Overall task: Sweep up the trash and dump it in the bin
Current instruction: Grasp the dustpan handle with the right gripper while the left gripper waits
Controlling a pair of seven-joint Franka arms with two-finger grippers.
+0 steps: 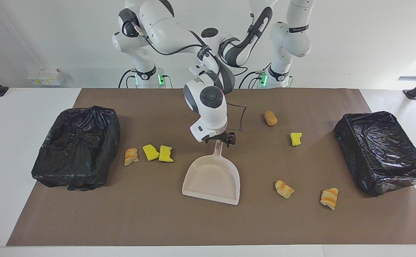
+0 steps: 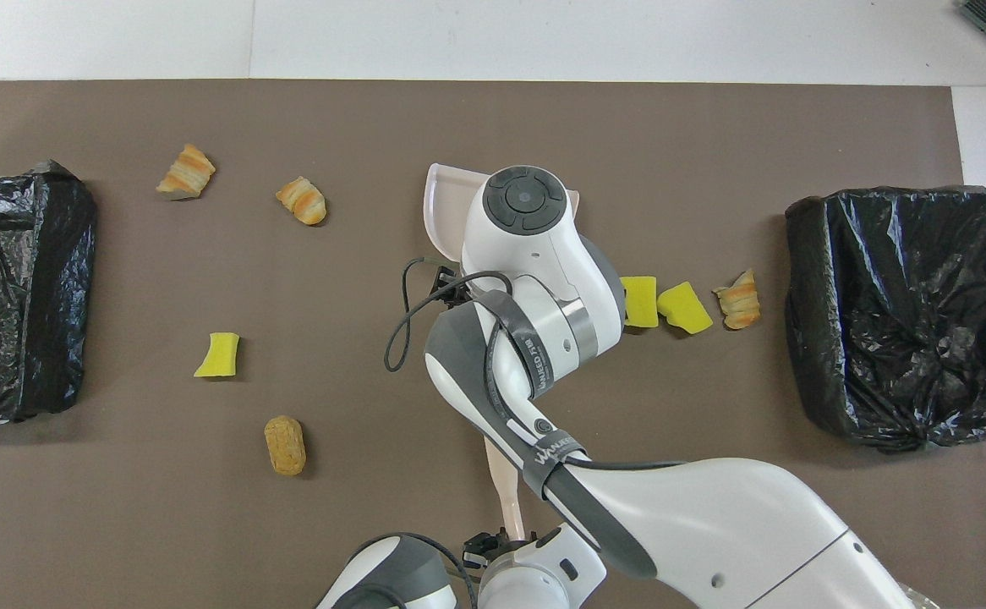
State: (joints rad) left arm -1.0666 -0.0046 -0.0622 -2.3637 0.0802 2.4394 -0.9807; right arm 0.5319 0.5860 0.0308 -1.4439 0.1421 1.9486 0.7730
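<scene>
- My right fingers sit down at the beige plastic dustpan's handle; grasp unclear.
- My left fingers at the cream brush handle; clench unclear.

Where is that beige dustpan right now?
The beige dustpan lies in the middle of the brown mat, about halfway between the two black bins, its handle pointing toward the robots. The right gripper is down at that handle.

Both arms are glossy white with grey joint sleeves, round dark end caps, black looping cables, black end effectors and green-lit bases.
</scene>
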